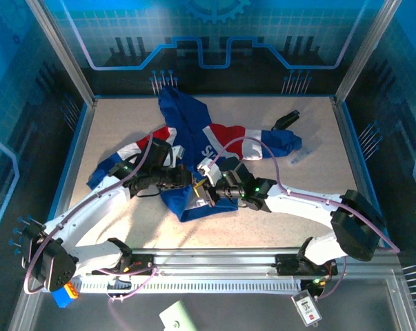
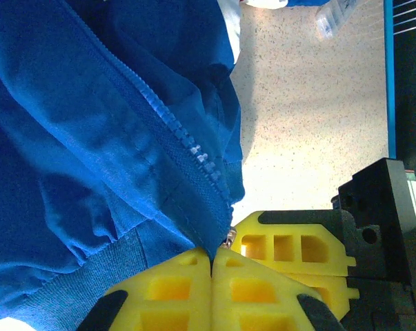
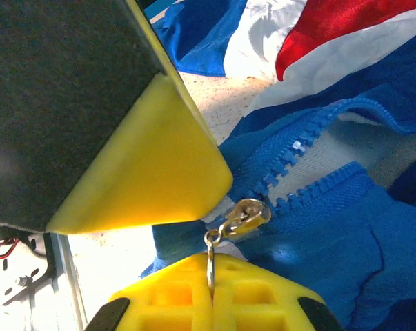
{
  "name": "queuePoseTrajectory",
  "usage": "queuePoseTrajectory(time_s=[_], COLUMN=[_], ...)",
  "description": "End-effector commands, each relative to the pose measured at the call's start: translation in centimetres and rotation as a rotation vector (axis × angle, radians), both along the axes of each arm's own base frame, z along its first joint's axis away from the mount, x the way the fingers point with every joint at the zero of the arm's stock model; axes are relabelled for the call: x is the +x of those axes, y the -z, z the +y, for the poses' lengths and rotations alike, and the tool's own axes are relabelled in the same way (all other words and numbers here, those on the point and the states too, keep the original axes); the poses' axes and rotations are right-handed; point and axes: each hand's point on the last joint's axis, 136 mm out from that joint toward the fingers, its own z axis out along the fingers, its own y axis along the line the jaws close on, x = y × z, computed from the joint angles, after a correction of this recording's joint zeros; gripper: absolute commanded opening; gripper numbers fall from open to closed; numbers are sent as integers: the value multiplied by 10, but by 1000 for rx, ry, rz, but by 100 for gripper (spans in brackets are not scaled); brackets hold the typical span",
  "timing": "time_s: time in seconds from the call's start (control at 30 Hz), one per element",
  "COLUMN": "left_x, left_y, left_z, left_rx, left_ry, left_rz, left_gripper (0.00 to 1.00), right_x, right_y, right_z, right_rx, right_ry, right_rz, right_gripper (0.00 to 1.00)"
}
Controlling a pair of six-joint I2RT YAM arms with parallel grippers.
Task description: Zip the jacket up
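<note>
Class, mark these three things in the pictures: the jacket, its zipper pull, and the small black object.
jacket point(image 1: 187, 134): top external view, on the blue fabric below the hood.
zipper pull point(image 3: 243, 215): right wrist view, on its metal body.
black object point(image 1: 285, 119): top external view, on its middle.

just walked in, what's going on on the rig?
Both arms are working at the bottom of the blue jacket lying on the table. The left tool is shut on the hem right beside the zipper's lower end. The right tool is shut on the zipper pull. The slider sits low and the teeth above it are apart, so it's barely zipped.
</note>
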Motion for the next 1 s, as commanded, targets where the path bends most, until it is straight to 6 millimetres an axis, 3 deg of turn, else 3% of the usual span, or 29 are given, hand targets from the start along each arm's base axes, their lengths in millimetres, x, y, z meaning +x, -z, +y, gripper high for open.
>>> queuePoseTrajectory(time_s=[0.0,0.23,0.33,0.97], left_x=[-5,-12,-15,-35], left_y=[0,6,9,18], left_z=[5,4,3,6], left_rx=[34,45,55,112], left_ry=[31,89,107,188], left_rz=[-44,-61,-58,-52], left_gripper=[0,0,0,0], right_x=[-7,-3,1,28], right_y=[-17,-20,-30,-19], right_z=[4,-6,-3,-21], right_rx=[31,24,17,-120], right_ry=[-29,-11,-22,-4], right_rz=[16,57,43,65], right_gripper=[0,0,0,0])
